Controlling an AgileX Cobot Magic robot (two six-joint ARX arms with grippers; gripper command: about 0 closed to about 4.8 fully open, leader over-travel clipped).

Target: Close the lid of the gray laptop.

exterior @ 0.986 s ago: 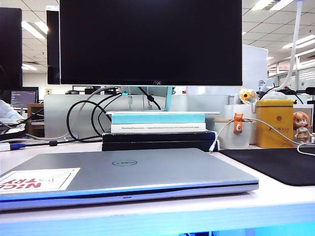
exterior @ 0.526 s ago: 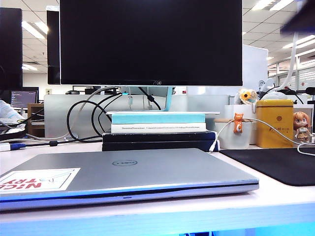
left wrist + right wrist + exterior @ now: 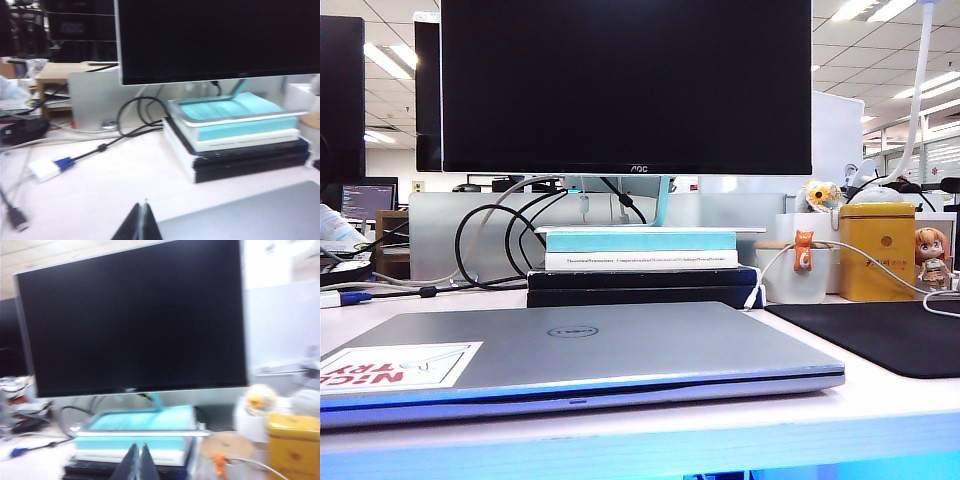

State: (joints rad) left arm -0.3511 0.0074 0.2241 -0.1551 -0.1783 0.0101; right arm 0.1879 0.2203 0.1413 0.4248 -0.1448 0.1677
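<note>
Above the gray laptop point(image 3: 570, 355) (lid point(image 3: 590, 335) down), both fingers pressed together, empty.

The gray laptop point(image 3: 620, 385) sits flat at the table's front edge with the lid point(image 3: 580, 350) fully shut. Silver-gray top, round Dell logo in the middle, white sticker with red letters near one corner. Both grippers, left point(image 3: 142, 220) and right point(image 3: 138, 460), hover above the desk with fingers together.

The monitor point(image 3: 626, 85) carries "AOC" on its lower bezel, centre of the frame. A round Dell logo sits on the lid point(image 3: 580, 345), lower centre. At lower left, a white sticker point(image 3: 398, 366) on the lid shows red letters, upside down, reading "NICE TRY". Print on a book spine point(image 3: 642, 260) under the monitor is too small to read.
</note>
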